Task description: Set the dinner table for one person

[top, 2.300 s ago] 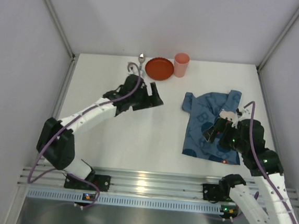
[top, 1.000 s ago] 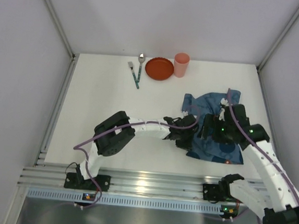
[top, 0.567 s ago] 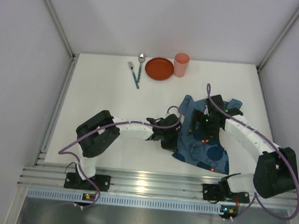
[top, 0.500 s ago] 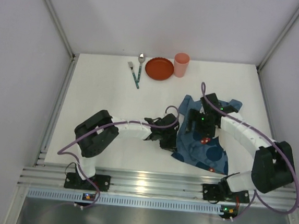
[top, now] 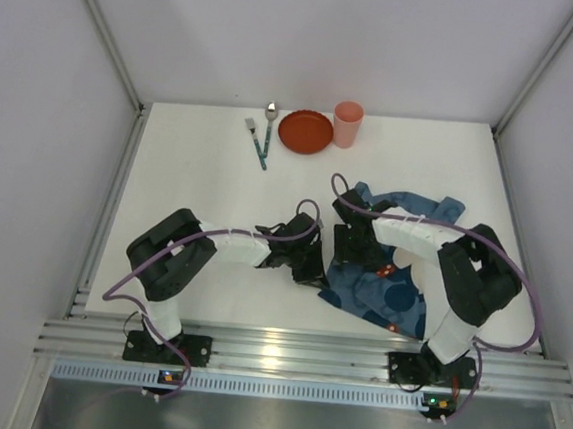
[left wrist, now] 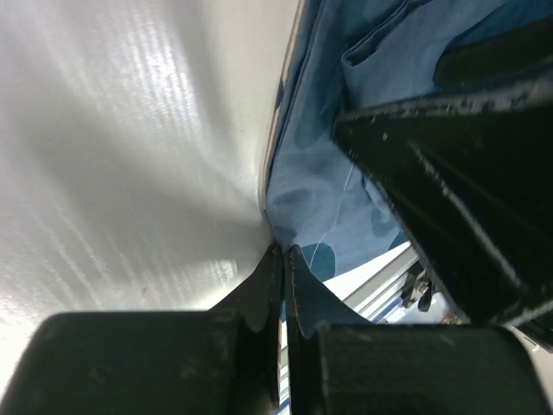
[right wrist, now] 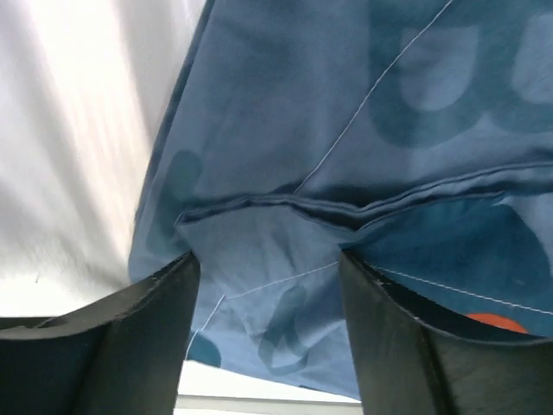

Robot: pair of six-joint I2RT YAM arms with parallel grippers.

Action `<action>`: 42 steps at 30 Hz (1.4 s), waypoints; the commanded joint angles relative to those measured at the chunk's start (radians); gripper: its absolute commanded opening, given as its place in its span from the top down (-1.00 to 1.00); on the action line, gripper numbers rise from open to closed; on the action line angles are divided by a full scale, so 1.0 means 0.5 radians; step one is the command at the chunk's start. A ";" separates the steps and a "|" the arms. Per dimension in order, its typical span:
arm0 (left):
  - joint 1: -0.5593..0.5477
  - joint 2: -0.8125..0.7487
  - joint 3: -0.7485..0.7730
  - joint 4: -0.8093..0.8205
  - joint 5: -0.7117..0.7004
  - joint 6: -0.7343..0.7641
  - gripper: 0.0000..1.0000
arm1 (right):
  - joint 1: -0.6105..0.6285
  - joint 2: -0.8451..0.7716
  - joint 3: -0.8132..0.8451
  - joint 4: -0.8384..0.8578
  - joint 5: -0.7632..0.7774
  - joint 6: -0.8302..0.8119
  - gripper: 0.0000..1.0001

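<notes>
Change: since the earliest view the left gripper [top: 309,267] has left the cutlery at the far edge and swung across to the blue mat [top: 399,300]. The right arm has folded inward, and the mat has slid left, toward the middle.
Left gripper: fingers [left wrist: 259,294] are pressed together, with the mat's near-left edge nipped between the tips.
Right gripper [top: 347,242]: fingers [right wrist: 164,320] are spread, low over a rumpled fold of cloth. They grip nothing, as far as I can see.
Mat: rumpled, with a fold along its far side. Its long axis runs roughly from far right to near left.
Dinner table [top: 198,197]: under everything, with the mat on its near right part.
Far edge: the plate [top: 306,132] and cup [top: 348,124] stand just beside each other. The fork [top: 256,140] and spoon [top: 269,123] lie side by side to the plate's left, well apart from both grippers.
Key relation: the mat lies to the right of the left gripper, which holds its leading edge. Open tabletop lies to that gripper's left.
Judgement: the left arm is the better placed to pull the mat on toward the centre. The right could press or pinch the far fold to flatten it.
Risk: a single-edge pull may bunch the cloth rather than spread it.
</notes>
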 commanded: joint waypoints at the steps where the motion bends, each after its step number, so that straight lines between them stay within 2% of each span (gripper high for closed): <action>1: 0.041 -0.041 -0.111 0.038 0.010 -0.021 1.00 | 0.052 0.092 0.170 -0.006 0.193 0.036 -0.27; 5: 0.059 -0.023 -0.123 0.057 0.044 -0.003 1.00 | 0.140 0.245 0.317 -0.110 0.349 0.027 -0.15; 11: 0.093 -0.007 -0.145 0.066 0.068 0.022 1.00 | 0.251 0.368 0.434 -0.221 0.475 0.030 0.32; 12: 0.099 -0.013 -0.160 0.066 0.071 0.022 1.00 | 0.248 0.365 0.437 -0.233 0.491 0.033 0.44; 14: 0.114 -0.013 -0.172 0.066 0.074 0.025 1.00 | 0.248 0.335 0.446 -0.264 0.530 0.030 0.54; 15: 0.117 -0.016 -0.184 0.066 0.074 0.028 1.00 | 0.251 0.322 0.452 -0.279 0.546 0.027 0.68; 20: 0.154 -0.013 -0.200 0.066 0.080 0.044 1.00 | 0.242 0.215 0.532 -0.383 0.629 0.015 0.97; 27: 0.194 -0.050 -0.166 -0.020 0.068 0.080 1.00 | 0.178 0.034 0.783 -0.607 0.705 -0.013 1.00; 30: 0.286 -0.160 -0.175 -0.096 0.059 0.080 1.00 | 0.018 -0.126 0.869 -0.651 0.696 -0.058 1.00; 33: 0.467 -0.304 -0.142 -0.247 0.056 0.120 1.00 | -0.385 -0.203 1.065 -0.681 0.583 -0.144 1.00; 35: 0.645 -0.421 -0.044 -0.434 0.041 0.166 1.00 | -0.546 -0.166 1.209 -0.693 0.463 -0.212 1.00; 36: 0.709 -0.455 0.005 -0.492 0.013 0.230 1.00 | -0.674 -0.132 1.392 -0.700 0.414 -0.236 1.00; 38: 0.924 -0.492 0.204 -0.660 -0.012 0.286 1.00 | -0.779 0.024 1.626 -0.733 0.231 -0.282 1.00; 39: 1.003 -0.477 0.290 -0.713 0.004 0.307 1.00 | -0.813 0.097 1.925 -0.773 0.190 -0.301 1.00; 40: 1.141 -0.455 0.501 -0.771 0.062 0.362 1.00 | -0.883 0.244 2.095 -0.886 0.154 -0.295 1.00; 42: 1.243 -0.388 0.747 -1.059 0.053 0.466 1.00 | -0.979 0.364 2.554 -1.024 0.129 -0.237 1.00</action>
